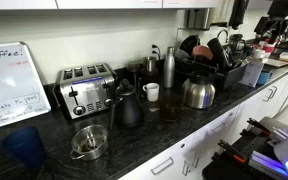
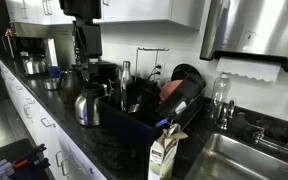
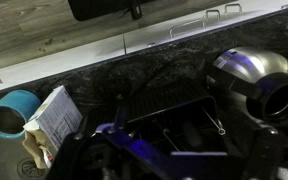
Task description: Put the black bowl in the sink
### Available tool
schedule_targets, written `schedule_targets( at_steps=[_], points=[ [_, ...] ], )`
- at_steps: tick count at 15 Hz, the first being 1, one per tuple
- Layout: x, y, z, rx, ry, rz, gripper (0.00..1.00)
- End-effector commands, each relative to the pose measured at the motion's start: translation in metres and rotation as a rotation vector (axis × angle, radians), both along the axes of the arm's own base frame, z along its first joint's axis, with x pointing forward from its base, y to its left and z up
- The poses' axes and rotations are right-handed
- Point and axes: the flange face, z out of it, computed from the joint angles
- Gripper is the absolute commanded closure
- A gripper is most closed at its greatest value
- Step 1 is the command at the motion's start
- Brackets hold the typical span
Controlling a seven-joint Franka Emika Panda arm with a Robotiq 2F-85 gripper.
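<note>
Wrist view shows the gripper (image 3: pixel 169 160) only as dark shapes and a violet glow along the bottom edge, so I cannot tell whether its jaws are spread or pressed together. Nothing is visible between them. Below it lies the black, solid-sided dish rack (image 3: pixel 174 125), with the steel kettle (image 3: pixel 249 80) just beside it on one side and a carton (image 3: pixel 54 120) on the other. The rack's contents are too dark here to sort out.

In an exterior view the black bowl (image 2: pixel 184 75) appears to stand on edge in the rack, toward the wall side, next to a reddish dish (image 2: pixel 170 92). That is a judgement, since several dark pieces crowd there. The sink (image 2: pixel 234 150) lies past the carton, on the side away from the kettle, and the bowl is not in it.

The step in hand looks like the approach to the bowl. To do it well:

- Have the jaws wide before descending, turned so one finger goes inside the rim and one outside, pinching the upper wall.
- Come straight down between the rack's sides, clear of the reddish dish.
- Once the grip is firm, lift vertically until the bowl is free of the rack.
- Carry the bowl high over the carton, which looks tall and light and would likely tip at a nudge.
- Lower into the basin away from the faucet (image 2: pixel 229 115).
</note>
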Motion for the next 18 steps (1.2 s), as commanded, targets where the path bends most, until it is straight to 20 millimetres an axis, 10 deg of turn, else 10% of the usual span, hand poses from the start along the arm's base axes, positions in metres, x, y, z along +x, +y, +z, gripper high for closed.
schedule_targets(
  at_steps=[1, 8, 14, 18],
  points=[
    [0.0, 0.0, 0.001, 0.0, 0.001, 0.0, 0.0],
    [0.0, 0.0, 0.001, 0.0, 0.001, 0.0, 0.0],
    [0.111, 0.123, -0.032, -0.066, -0.113, -0.173, 0.0],
    [0.169, 0.131, -0.041, -0.16, -0.199, -0.286, 0.0]
  ],
)
